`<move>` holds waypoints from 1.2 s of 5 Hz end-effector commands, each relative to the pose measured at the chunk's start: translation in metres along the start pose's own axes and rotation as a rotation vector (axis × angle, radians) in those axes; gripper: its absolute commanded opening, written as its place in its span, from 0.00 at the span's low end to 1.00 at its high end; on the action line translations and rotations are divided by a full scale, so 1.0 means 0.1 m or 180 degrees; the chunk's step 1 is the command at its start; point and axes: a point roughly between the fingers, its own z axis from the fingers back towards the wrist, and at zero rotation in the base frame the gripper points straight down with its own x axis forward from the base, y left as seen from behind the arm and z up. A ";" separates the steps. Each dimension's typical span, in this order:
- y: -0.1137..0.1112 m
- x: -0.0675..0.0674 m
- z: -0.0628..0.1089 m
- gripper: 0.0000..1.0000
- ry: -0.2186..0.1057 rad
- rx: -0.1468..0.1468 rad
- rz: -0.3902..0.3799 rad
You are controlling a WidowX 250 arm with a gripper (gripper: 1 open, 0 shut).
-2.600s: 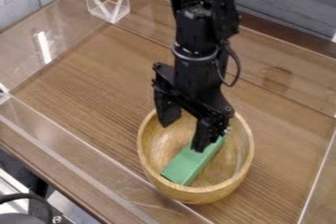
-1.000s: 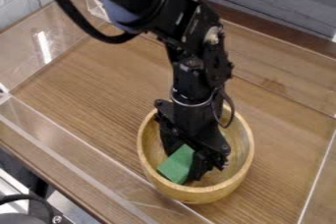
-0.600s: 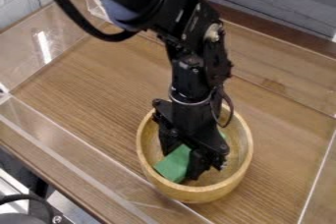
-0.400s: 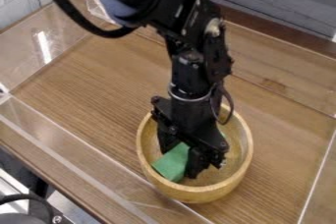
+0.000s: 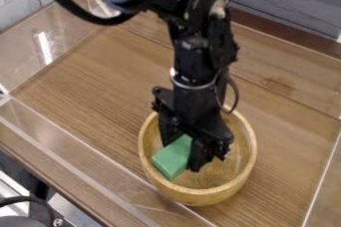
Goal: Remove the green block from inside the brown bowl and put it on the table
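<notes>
The light-brown wooden bowl (image 5: 234,185) sits near the front right of the table (image 5: 107,82). My black gripper (image 5: 185,152) points straight down over the bowl, shut on the green block (image 5: 170,158). The block hangs tilted between the fingers, its lower left end showing bright green just above the bowl's inside. Its upper part is hidden behind the fingers.
Low clear acrylic walls (image 5: 80,146) border the table along the front and left. A small clear holder (image 5: 110,8) stands at the back left. Bare wood-grain tabletop stretches to the left of and behind the bowl.
The gripper has risen a little with the green block in it, so the block now hangs off the bowl's floor. The bowl has stayed in place.
</notes>
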 end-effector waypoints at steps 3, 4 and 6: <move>0.08 0.09 0.50 0.00 -0.0280 0.0020 0.0072; 0.15 0.09 0.77 0.00 -0.0366 0.0033 0.0195; 0.37 0.04 0.97 0.00 -0.0460 0.0093 0.0470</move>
